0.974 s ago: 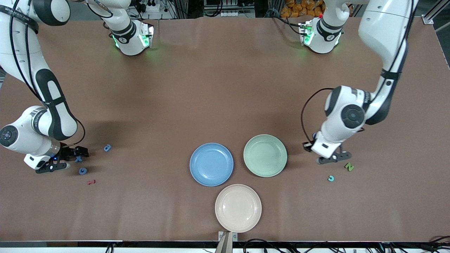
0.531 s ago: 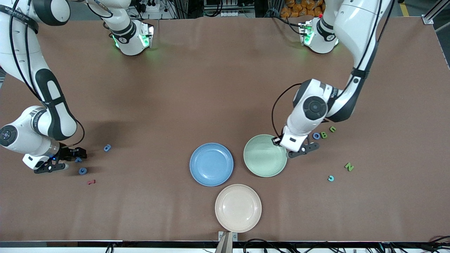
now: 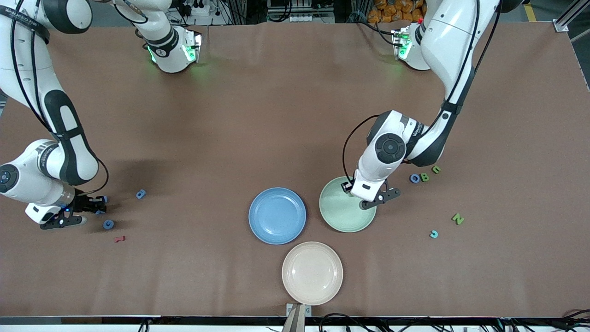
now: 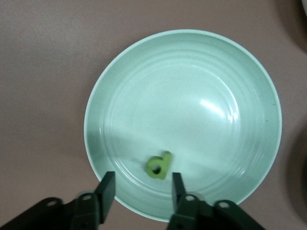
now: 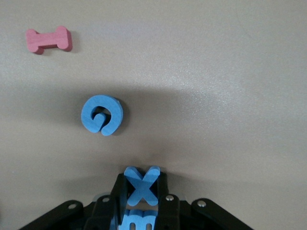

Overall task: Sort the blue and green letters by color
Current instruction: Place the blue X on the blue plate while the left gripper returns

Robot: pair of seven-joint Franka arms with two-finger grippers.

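Note:
My left gripper [image 3: 375,201] [image 4: 141,184] hangs open over the green plate [image 3: 336,216] [image 4: 192,96], at the rim toward the left arm's end. A green letter P [image 4: 159,165] lies loose in that plate, just off the fingertips. My right gripper [image 3: 97,205] [image 5: 142,191] is low at the right arm's end, shut on a blue X [image 5: 142,184]. A blue E [image 5: 139,221] shows deeper between its fingers. A blue G [image 3: 108,224] [image 5: 101,115] lies nearby. A blue O [image 3: 415,178], green B [image 3: 424,177] and green N [image 3: 457,218] lie loose.
The blue plate [image 3: 277,215] sits beside the green one, and a beige plate [image 3: 312,273] is nearer the camera. Another blue letter [image 3: 141,194] and a dark red letter [image 3: 119,239] [image 5: 48,39] lie by the right gripper. A teal letter [image 3: 433,234] lies near the N.
The left arm swung from beside the N to over the green plate and opened, leaving the P in the plate. The right gripper closed on the X.

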